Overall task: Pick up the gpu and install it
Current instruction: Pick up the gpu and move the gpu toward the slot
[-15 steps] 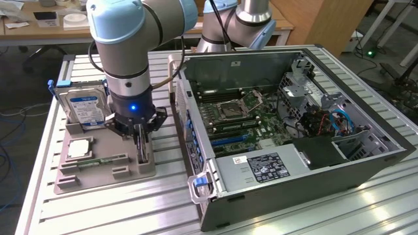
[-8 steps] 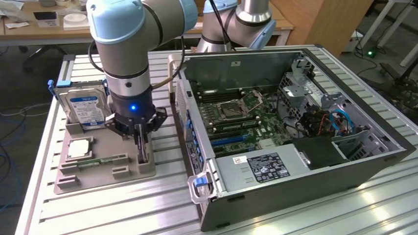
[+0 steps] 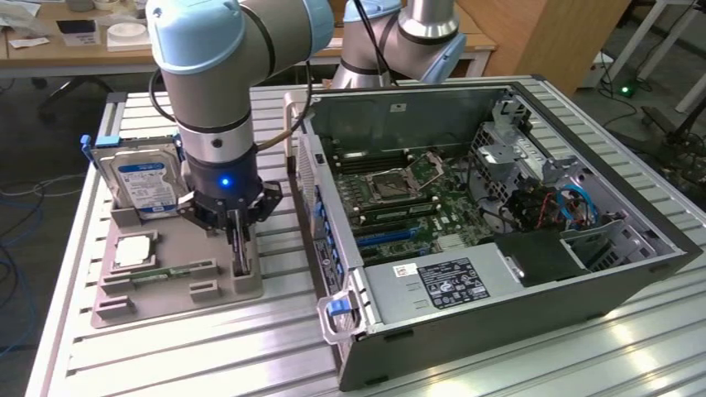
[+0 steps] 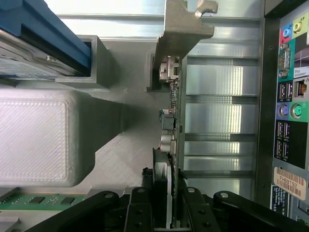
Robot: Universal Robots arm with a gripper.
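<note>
Starting at the exterior view's left, the hard drive point(image 3: 144, 178) stands upright in the grey holder tray point(image 3: 221, 291), and the green memory stick point(image 3: 171, 271) stands on its long edge in front of it. Both are near the lift path, so a sideways swing of the arm could knock them.

Just to their right the gpu point(image 4: 175, 111) stands on edge in its slot of the tray, with its silvery bracket point(image 4: 183, 29) at one end. The gripper point(image 3: 238, 248) reaches straight down over it. Its black fingers point(image 4: 140, 208) are closed, as far as I can judge, against the card's two faces. How close to the card's middle they hold, I cannot tell.

That is the main risk. A thin card pinched over its components may slip or pivot as it leaves the slot, or drag the tray up if it binds.

Farther right, the open PC case point(image 3: 530, 322) lies on its side just beside the tray. A tilted card could catch its wall or meet the motherboard point(image 3: 425, 203) crooked.
</note>
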